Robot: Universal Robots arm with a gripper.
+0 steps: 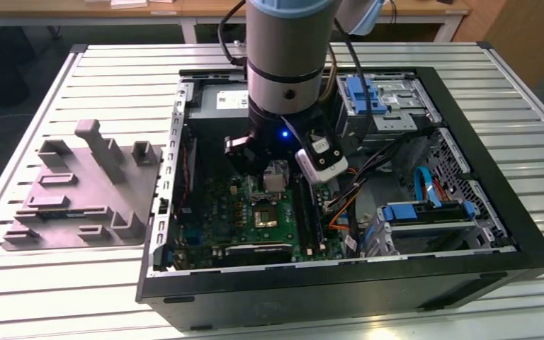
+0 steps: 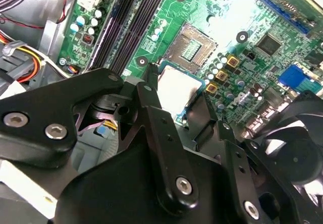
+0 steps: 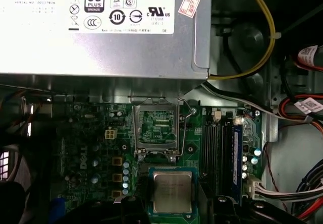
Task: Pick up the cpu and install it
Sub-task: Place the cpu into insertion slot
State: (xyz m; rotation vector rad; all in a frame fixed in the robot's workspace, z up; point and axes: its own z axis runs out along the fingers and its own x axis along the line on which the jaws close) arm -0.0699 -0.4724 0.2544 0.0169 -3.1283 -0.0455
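Over the green motherboard (image 3: 96,148) inside the opened PC case (image 1: 348,283), the gripper (image 2: 177,94) has its two black fingers (image 2: 154,108) pinching the cpu (image 3: 172,191) by opposite edges. The chip is silvery side up, just beside the open socket (image 3: 156,128), with the grey power supply (image 3: 101,52) on the socket's far side.

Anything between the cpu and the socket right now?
Nothing visible. The gripper holds the cpu above the motherboard, apart from the socket; in both wrist views the socket's centre lies uncovered, with no cable or other part across it.
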